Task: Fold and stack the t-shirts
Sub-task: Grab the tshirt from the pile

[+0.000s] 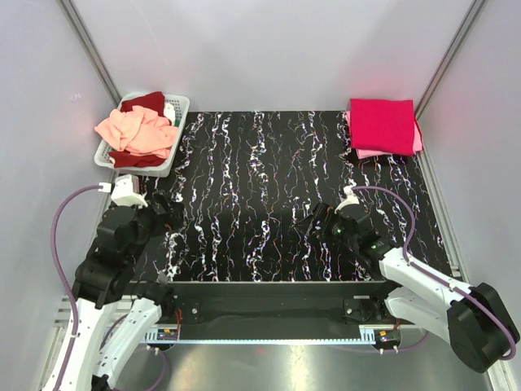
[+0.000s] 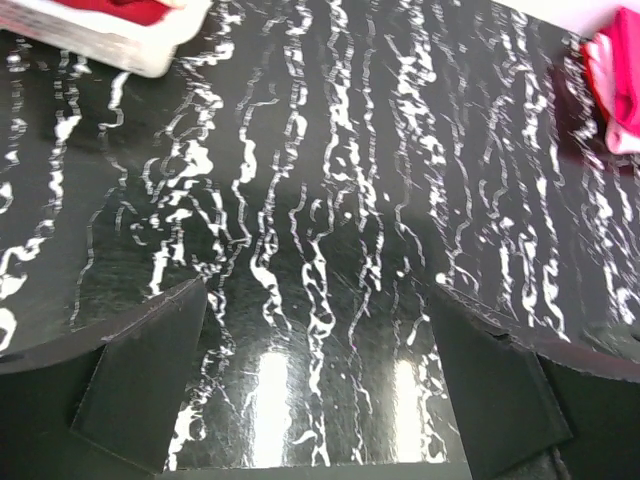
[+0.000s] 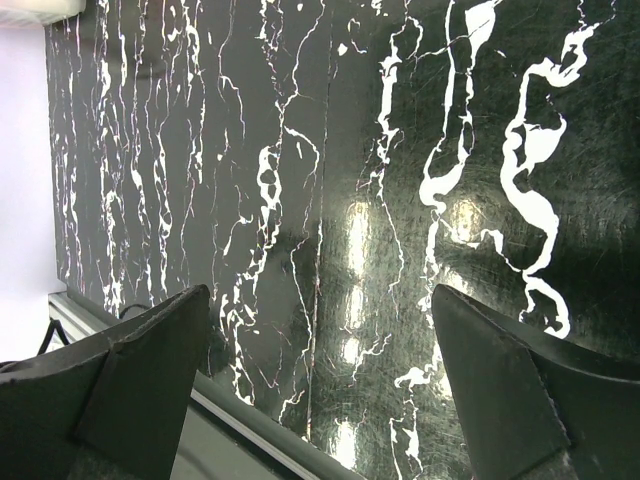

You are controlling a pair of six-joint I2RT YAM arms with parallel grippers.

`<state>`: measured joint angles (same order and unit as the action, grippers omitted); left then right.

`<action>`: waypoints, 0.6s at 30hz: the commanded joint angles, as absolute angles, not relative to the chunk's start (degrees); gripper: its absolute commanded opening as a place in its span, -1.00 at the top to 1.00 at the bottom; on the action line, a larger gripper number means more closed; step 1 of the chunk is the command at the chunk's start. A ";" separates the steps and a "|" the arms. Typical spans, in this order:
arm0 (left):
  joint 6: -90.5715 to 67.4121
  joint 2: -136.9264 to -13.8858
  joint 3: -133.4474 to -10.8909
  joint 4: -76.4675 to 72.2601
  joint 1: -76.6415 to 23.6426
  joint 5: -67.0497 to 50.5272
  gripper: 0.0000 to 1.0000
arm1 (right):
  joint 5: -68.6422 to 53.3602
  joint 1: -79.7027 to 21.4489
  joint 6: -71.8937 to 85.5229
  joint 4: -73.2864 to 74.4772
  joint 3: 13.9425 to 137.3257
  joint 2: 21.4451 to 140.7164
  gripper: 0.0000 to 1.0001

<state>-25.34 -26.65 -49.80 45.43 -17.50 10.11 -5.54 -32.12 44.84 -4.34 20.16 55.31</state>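
A crumpled salmon-peach t-shirt [image 1: 137, 130] lies on top of a dark maroon-red t-shirt [image 1: 145, 102] in the white basket [image 1: 180, 104] at the back left. A folded crimson-magenta t-shirt [image 1: 383, 125] lies on a folded light pink t-shirt [image 1: 368, 152] at the back right; the stack's edge shows in the left wrist view [image 2: 615, 85]. My left gripper [image 1: 167, 213] is open and empty over the mat's left side. My right gripper [image 1: 320, 221] is open and empty over the mat's front right. Both wrist views show only mat between the fingers.
The black mat with white marbling [image 1: 260, 187] covers the table. The basket's corner [image 2: 150, 45] shows at the top left of the left wrist view. Grey walls enclose the back and sides. The mat's front edge [image 3: 260, 425] shows below my right gripper.
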 commanded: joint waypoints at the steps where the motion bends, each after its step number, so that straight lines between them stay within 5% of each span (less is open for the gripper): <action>1: -25.84 -28.56 -51.15 44.74 -17.23 14.59 -0.97 | -4.92 -32.43 45.09 -5.10 22.50 55.46 -0.99; 7: -25.15 -41.11 -55.44 46.67 -16.88 23.62 -0.97 | -5.36 -32.43 45.00 -5.71 22.33 55.37 -0.99; 18: -23.37 -78.11 -80.67 43.68 2.35 14.59 -0.97 | -6.59 -32.52 44.21 -7.56 21.53 55.28 -0.99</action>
<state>-22.92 -71.90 -74.04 46.70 -2.44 16.80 -5.74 -32.12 44.80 -4.91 20.25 55.42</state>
